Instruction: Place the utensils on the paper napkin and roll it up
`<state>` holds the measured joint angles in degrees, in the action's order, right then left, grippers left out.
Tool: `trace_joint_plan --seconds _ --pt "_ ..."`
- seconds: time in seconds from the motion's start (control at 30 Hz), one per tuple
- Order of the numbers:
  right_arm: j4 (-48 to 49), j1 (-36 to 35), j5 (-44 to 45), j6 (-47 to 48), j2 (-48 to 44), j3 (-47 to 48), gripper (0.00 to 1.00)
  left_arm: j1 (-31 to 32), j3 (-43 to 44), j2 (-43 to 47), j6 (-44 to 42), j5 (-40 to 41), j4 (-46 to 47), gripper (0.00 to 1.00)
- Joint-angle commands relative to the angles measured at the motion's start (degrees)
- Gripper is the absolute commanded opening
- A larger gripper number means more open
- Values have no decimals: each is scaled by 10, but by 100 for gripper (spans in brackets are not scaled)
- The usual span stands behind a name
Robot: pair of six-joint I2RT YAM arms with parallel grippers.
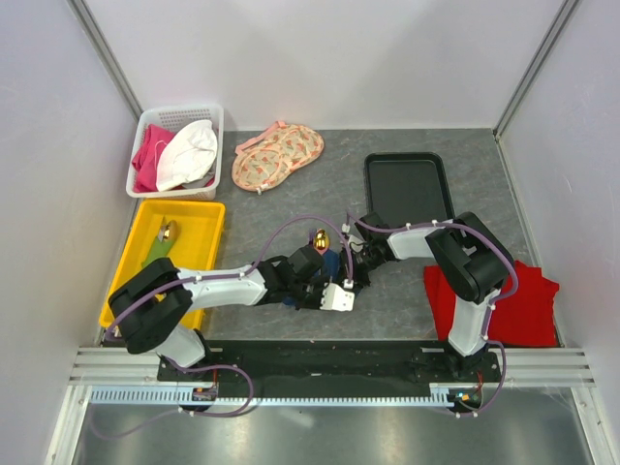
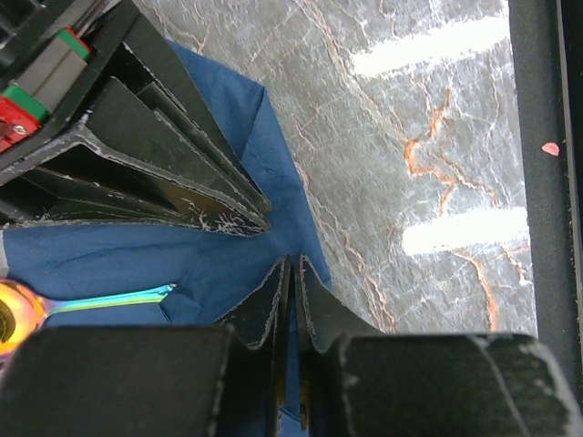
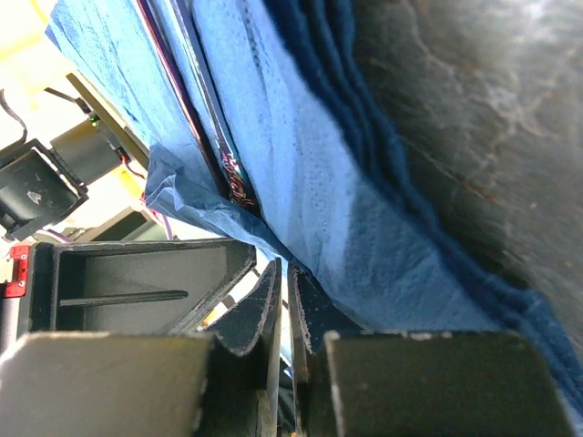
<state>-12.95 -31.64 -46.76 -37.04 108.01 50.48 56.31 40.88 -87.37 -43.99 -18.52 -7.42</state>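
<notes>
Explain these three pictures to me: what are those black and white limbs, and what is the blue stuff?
They are two robot arms bolted to a table edge. The wide picture looks down from above; the other two come from cameras on each wrist. The left end effector and right end effector are both pinched shut on the blue paper napkin, mid-table. A gold-headed utensil lies on it. Around them sit a yellow bin, a white basket, a black tray, a red cloth and floral fabric.
</notes>
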Motion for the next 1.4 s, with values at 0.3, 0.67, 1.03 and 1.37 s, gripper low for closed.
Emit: trace_joint_plan --seconds 0.3,0.67,1.03,1.37 --pt "-15 5 29 28 8 17 13 2 3 51 -17 23 -62 12" --pt "-23 6 32 38 7 25 13 -2 -9 28 -37 37 -77 12" --pt "-29 9 39 51 8 27 13 -2 -12 35 -30 45 -109 13" --pt "-34 9 51 61 7 30 13 -9 -36 83 -24 62 -134 14"
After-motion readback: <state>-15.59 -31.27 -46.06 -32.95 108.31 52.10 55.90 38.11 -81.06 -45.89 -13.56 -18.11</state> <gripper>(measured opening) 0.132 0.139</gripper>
